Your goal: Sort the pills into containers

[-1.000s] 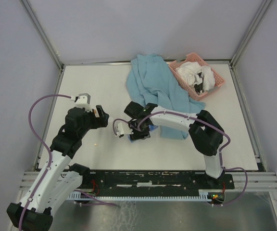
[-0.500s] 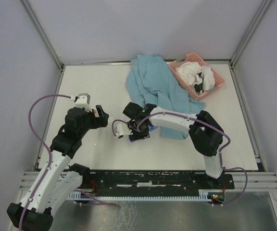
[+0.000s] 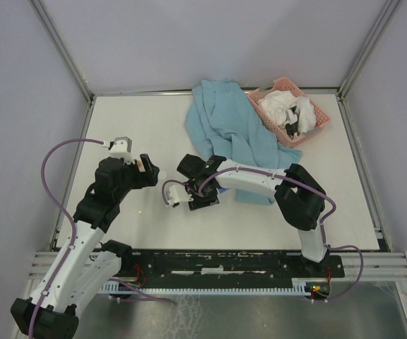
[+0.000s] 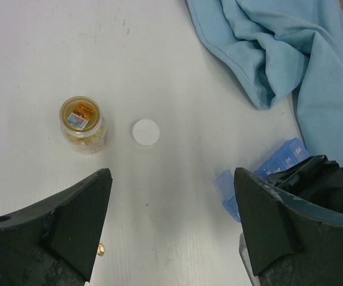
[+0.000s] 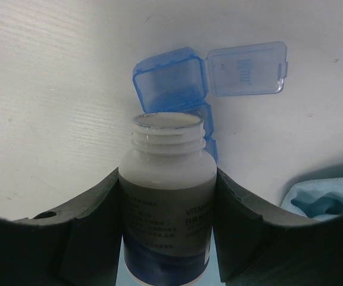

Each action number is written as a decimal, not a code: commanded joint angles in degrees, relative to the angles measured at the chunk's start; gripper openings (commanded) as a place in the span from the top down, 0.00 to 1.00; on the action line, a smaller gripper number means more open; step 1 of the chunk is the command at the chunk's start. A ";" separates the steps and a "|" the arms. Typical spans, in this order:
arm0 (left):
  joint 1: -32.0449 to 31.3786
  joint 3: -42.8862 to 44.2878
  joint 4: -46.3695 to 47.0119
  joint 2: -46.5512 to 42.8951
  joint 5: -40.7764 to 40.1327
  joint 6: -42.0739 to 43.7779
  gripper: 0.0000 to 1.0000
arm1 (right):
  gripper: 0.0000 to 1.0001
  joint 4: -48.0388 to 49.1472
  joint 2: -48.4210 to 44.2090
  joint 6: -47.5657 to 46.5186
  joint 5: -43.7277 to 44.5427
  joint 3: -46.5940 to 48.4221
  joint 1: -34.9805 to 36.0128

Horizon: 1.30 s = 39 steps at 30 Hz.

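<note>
My right gripper (image 5: 168, 185) is shut on a white vitamin bottle (image 5: 168, 202) with no cap, seen from above as bottle (image 3: 173, 195) lying tilted in right gripper (image 3: 193, 189). Its open mouth points at the blue organiser strip, the containers (image 5: 170, 83), whose end compartment has its lid (image 5: 246, 68) flipped open. The containers (image 4: 267, 170) also show at the right of the left wrist view. My left gripper (image 4: 171, 179) hangs open over bare table. One loose pill (image 4: 100, 249) lies by its left finger, and in the top view the pill (image 3: 141, 210) is a small dot.
A clear jar (image 4: 83, 122) of yellowish pills lies on the table with a white cap (image 4: 145, 131) beside it. A blue cloth (image 3: 232, 131) spreads at the back centre, reaching under my right arm. A pink basket (image 3: 316, 116) with white rags stands at the back right.
My right gripper has carried the white bottle slightly left and nearer the front. The left arm has not moved.
</note>
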 commanded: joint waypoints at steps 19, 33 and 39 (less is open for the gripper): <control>0.55 0.66 0.59 -0.52 0.30 2.55 0.10 | 0.90 -0.57 1.03 -0.72 6.21 3.62 2.03; 0.68 0.66 0.66 -0.52 0.62 2.57 0.10 | 0.90 -0.66 1.25 -1.17 8.33 3.81 2.80; 0.83 0.57 0.68 -0.52 0.80 2.59 0.10 | 0.90 -0.80 1.40 -1.30 8.82 3.90 2.96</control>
